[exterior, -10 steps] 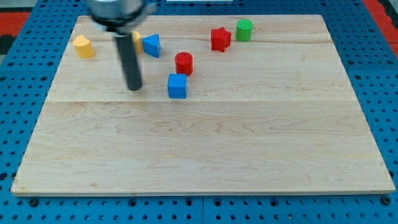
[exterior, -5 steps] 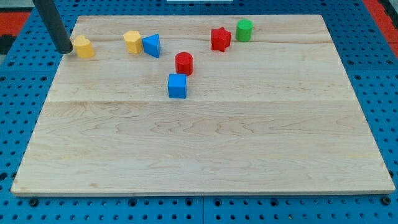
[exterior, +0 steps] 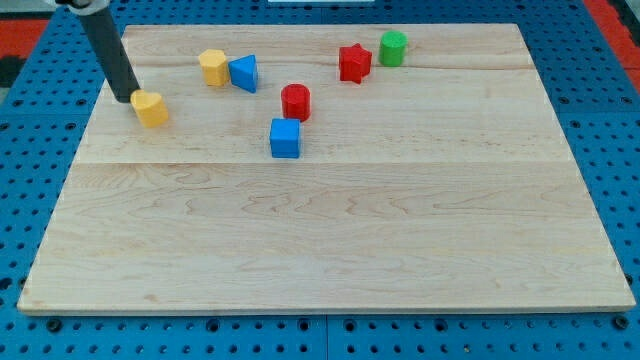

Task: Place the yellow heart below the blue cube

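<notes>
The yellow heart (exterior: 151, 108) lies near the board's left edge, left of and a little above the blue cube (exterior: 285, 138). My tip (exterior: 122, 98) touches the heart's upper left side. The dark rod rises from the tip toward the view's top left.
A yellow hexagon-like block (exterior: 212, 67) and a blue triangle (exterior: 244, 72) sit together at the top. A red cylinder (exterior: 295, 101) stands just above the blue cube. A red star (exterior: 354, 63) and a green cylinder (exterior: 393, 47) sit at the top right. The wooden board (exterior: 330, 250) lies on a blue pegboard.
My tip swung from the board's upper left part to the far left, then pushed the yellow heart down and to the right. The other blocks have not moved.
</notes>
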{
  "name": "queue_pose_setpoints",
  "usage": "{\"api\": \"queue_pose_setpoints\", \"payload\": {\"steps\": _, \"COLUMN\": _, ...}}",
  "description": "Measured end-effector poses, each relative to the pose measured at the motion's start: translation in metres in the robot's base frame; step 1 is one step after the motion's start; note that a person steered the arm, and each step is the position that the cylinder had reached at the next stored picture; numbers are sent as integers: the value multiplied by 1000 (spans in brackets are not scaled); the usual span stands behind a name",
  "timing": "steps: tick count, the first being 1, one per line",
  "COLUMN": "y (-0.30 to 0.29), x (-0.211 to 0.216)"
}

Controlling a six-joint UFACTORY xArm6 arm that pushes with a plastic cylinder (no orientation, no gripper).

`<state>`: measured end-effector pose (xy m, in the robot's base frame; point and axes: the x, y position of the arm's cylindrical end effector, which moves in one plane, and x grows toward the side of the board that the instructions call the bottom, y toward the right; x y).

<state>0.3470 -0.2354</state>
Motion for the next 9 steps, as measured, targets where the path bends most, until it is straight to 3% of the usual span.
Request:
{"api": "queue_pose_setpoints", "payload": {"steps": 2, "y": 79, "x": 25}}
{"api": "queue_pose_setpoints", "payload": {"steps": 5, "y": 115, "x": 68}}
{"api": "queue_pose_setpoints", "payload": {"steps": 7, "y": 101, "x": 86}}
{"api": "queue_pose_setpoints", "payload": {"steps": 8, "y": 148, "x": 102}}
{"api": "queue_pose_setpoints", "payload": {"steps": 9, "y": 159, "x": 102}}
